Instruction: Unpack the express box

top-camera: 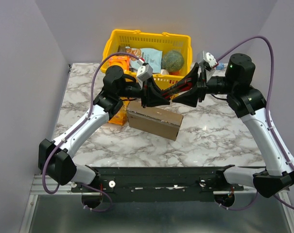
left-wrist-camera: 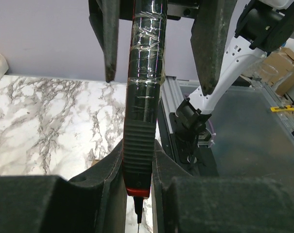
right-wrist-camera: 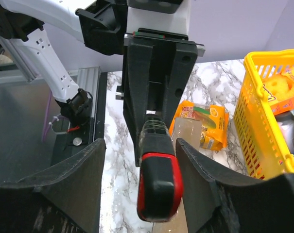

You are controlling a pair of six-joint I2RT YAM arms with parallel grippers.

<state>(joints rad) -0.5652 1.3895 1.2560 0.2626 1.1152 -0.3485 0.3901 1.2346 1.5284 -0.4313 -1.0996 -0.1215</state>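
Sitting closed near the middle of the tabletop, the express box has bare marble toward the right and near edges. Above it, the left gripper clamps a taped black-and-red tool. The right gripper flanks the tool's end, jaws apart. The arms partly hide the yellow basket at the far edge.

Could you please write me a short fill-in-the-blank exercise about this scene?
1. The left hand is ___ on the cutter.
2. The right hand is ___ around it, not touching.
3. The box has its lid ___.
4. The basket behind the box is ___.
Missing words: shut; open; closed; yellow.
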